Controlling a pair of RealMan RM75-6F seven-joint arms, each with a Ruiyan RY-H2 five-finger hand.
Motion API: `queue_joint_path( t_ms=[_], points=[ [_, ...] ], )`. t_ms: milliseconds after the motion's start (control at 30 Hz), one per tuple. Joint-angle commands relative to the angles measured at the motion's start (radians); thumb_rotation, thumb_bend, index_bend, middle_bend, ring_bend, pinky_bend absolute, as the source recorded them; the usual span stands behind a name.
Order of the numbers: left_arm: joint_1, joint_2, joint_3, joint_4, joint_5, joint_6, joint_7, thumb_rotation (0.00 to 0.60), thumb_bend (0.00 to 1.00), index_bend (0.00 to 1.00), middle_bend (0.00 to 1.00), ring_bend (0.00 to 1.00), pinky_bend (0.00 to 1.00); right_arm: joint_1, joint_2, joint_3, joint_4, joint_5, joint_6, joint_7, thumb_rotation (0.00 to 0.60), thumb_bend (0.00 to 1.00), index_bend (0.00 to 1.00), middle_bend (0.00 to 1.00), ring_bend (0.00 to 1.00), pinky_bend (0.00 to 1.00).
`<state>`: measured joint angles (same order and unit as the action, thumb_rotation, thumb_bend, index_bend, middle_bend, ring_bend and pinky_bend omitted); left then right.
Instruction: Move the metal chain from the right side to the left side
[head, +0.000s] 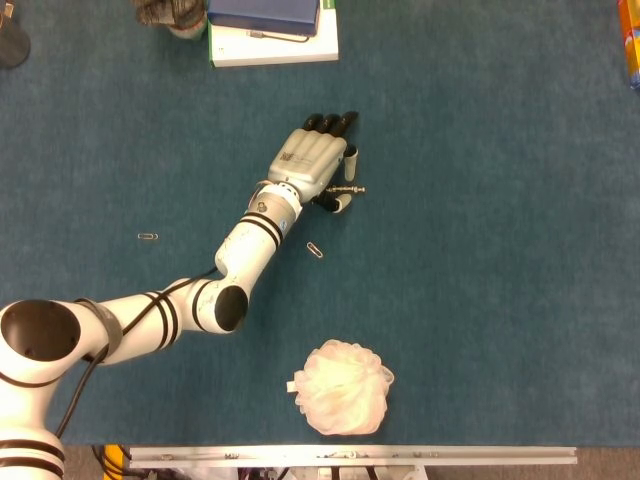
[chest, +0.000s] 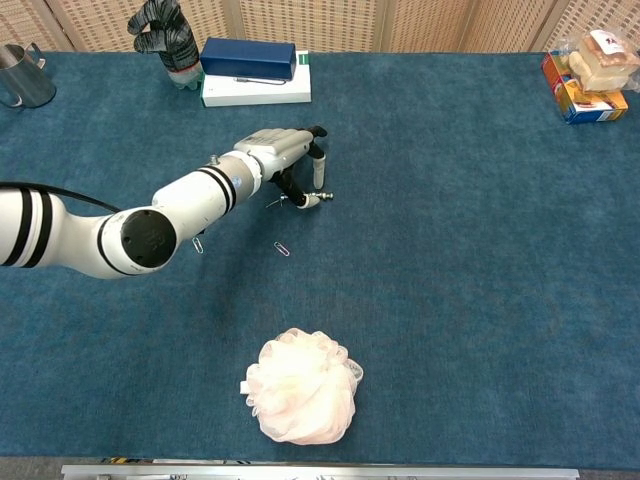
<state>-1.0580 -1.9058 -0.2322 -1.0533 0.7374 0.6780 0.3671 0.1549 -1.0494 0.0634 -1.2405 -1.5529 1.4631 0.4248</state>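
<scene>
The metal chain (head: 348, 189) is a short silver piece lying on the blue table cloth near the middle; only its end shows past the hand. My left hand (head: 314, 162) lies palm down over it, fingers curled toward the cloth. Its thumb (head: 342, 204) and a finger (head: 351, 160) close on the chain from both sides. In the chest view the same hand (chest: 283, 150) hangs over the chain (chest: 298, 200), which rests on the cloth. My right hand shows in neither view.
A paper clip (head: 315, 249) lies just beside the left forearm, another (head: 147, 236) further left. A pink bath sponge (head: 343, 387) sits near the front edge. A blue box on a white book (head: 273, 30), a metal cup (chest: 20, 78) and snack packs (chest: 590, 75) line the back.
</scene>
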Motion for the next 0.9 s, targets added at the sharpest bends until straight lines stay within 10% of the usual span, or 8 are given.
queue_joint_path(
  t_ms=[33, 900],
  points=[
    [0.000, -0.004, -0.001, 0.006, -0.001, -0.002, -0.001, 0.600, 0.28, 0.47, 0.00, 0.00, 0.03, 0.001, -0.001, -0.001, 0.001, 0.000, -0.003, 0.001, 0.600, 0.03, 0.30, 0.11, 0.00, 0.04],
    [0.001, -0.023, -0.006, 0.042, 0.007, -0.017, -0.013, 0.600, 0.28, 0.51, 0.00, 0.00, 0.03, 0.002, -0.013, -0.005, 0.017, 0.004, -0.015, 0.016, 0.600, 0.03, 0.30, 0.11, 0.00, 0.04]
  ],
)
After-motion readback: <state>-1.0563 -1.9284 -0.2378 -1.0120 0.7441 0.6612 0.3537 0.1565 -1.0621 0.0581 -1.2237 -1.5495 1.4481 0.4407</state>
